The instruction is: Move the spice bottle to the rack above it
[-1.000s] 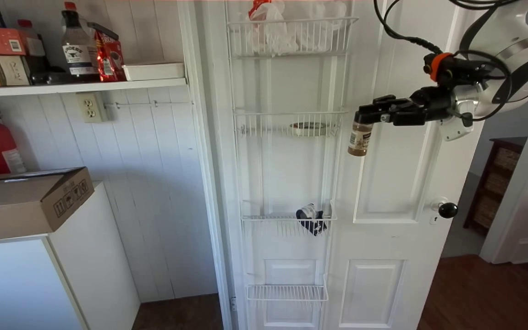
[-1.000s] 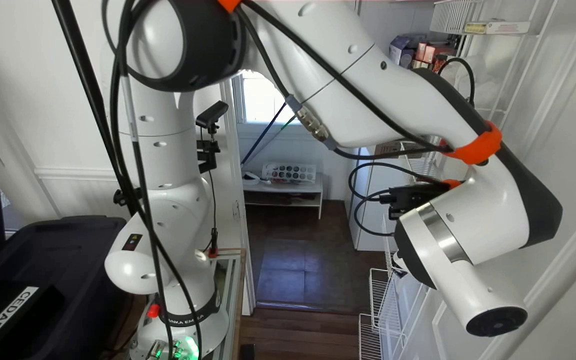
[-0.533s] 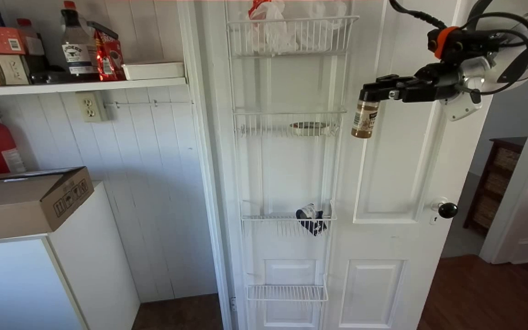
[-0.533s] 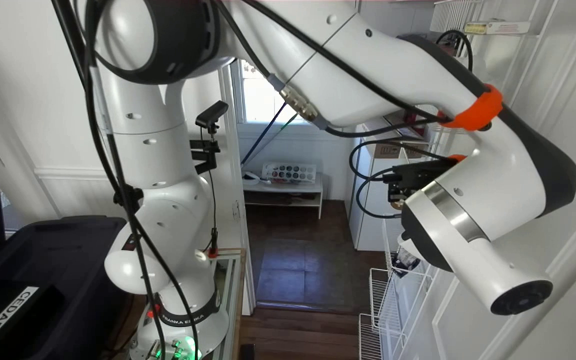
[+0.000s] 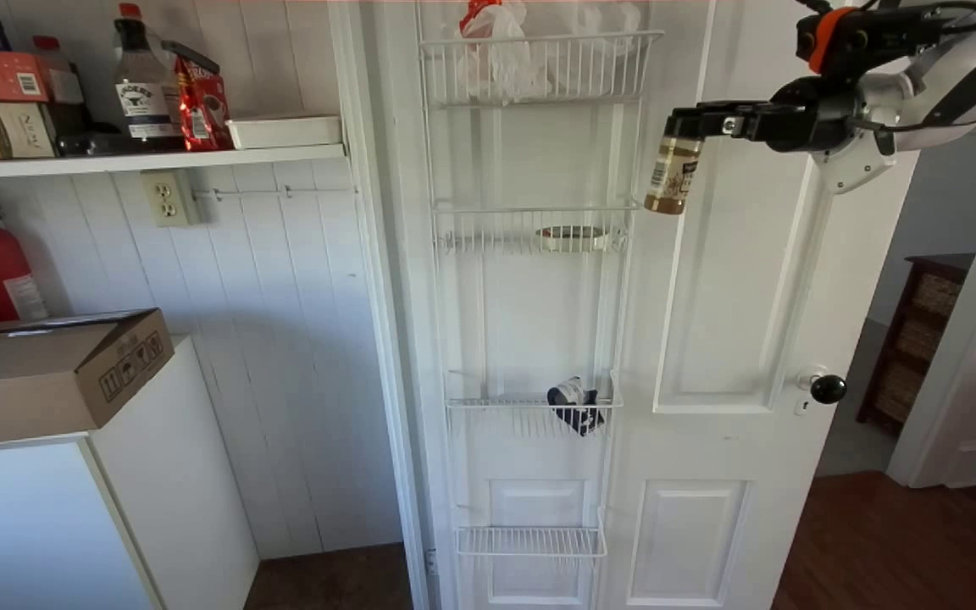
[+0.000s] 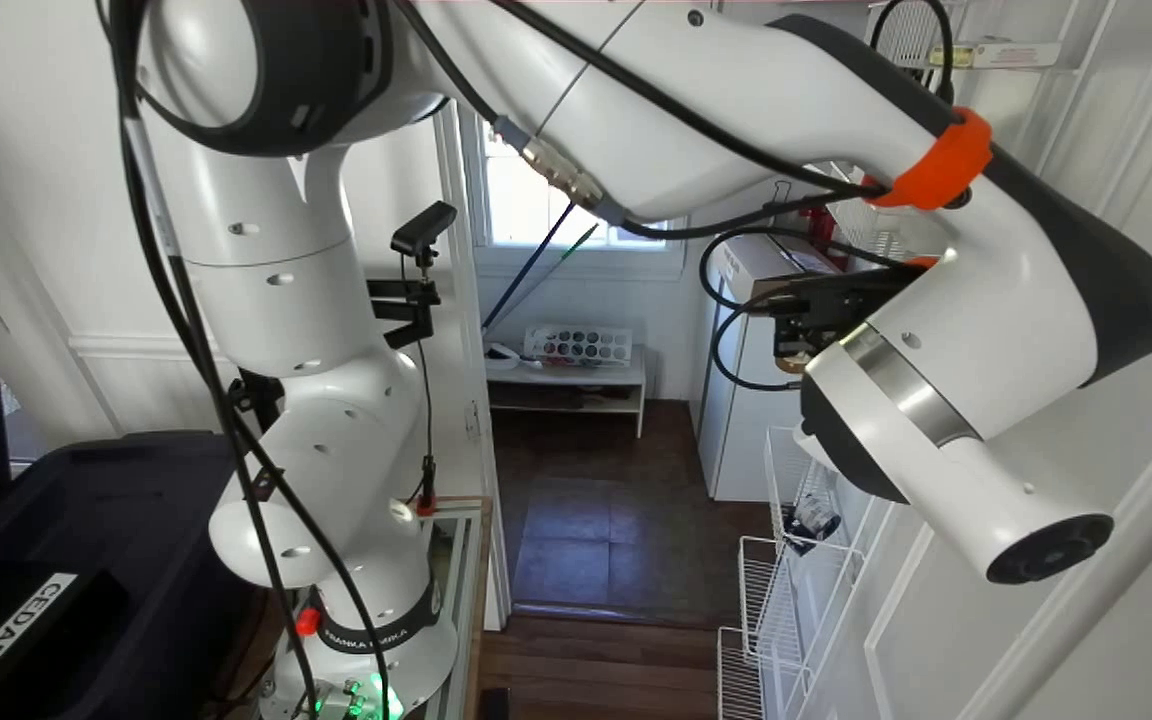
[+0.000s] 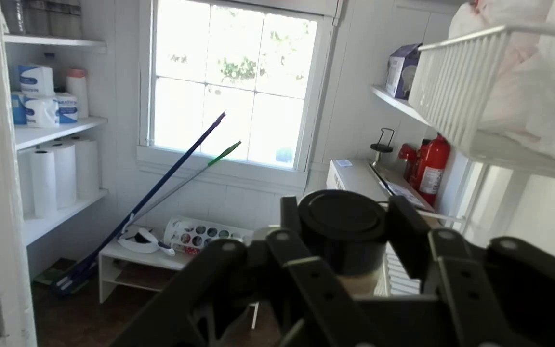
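The spice bottle (image 5: 673, 176), tan-brown under a black cap (image 7: 342, 217), is held in mid-air in the upper right of an exterior view, its base inclined slightly toward the left of the frame. The fingers (image 7: 405, 236) pinch it by the cap, one at either side, as seen in the lower centre of the wrist view. Immediately left of the base in the frame is the right end of the rack (image 5: 530, 209), a shallow white wire tier; whether the two touch cannot be told. A shallow round item (image 5: 573, 238) rests in this tier. Above, at top centre, a deeper wire basket (image 5: 573, 36) contains plastic bags (image 5: 501, 59); below mid-frame, a lower tier (image 5: 496, 404) bears a crumpled dark-and-white item (image 5: 577, 407). These tiers lie against a white door (image 5: 725, 322). The arm (image 6: 1016, 320) spans the top and right of an exterior view, where the bottle is largely hidden, only a tan part showing.
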You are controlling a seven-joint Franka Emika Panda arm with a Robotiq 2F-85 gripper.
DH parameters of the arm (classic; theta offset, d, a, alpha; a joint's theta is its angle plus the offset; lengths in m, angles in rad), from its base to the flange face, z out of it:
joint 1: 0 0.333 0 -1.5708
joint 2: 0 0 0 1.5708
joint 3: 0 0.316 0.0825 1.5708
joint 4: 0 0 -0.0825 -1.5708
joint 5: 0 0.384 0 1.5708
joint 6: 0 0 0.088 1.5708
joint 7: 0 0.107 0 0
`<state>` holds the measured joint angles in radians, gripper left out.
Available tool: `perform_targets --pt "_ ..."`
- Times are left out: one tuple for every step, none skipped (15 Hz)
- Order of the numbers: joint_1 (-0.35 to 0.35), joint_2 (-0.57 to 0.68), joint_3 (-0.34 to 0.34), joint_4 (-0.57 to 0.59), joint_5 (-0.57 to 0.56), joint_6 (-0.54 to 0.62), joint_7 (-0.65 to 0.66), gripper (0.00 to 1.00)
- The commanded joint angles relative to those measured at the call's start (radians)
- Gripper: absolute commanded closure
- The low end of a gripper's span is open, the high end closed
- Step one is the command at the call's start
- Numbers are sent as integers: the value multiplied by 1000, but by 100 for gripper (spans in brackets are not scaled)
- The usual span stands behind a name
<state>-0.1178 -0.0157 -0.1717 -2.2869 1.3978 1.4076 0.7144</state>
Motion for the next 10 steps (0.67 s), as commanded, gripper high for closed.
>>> perform_targets --pt "-7 -24 14 -21 107 -41 16 76" --pt "-5 -20 17 -23 135 -52 11 76" --pt "-3 -16 20 -25 159 -53 11 76" --pt "0 -14 25 -27 175 -43 9 76" --pt "3 -10 30 -30 190 -28 2 76" --pt "4 -9 34 -34 202 -18 0 76" --pt "6 -6 39 -35 210 -7 -3 76" --pt "8 -2 43 -33 204 0 -2 76" --pt "8 0 46 -32 198 15 -5 76" --pt "9 2 49 -31 199 28 -6 76"
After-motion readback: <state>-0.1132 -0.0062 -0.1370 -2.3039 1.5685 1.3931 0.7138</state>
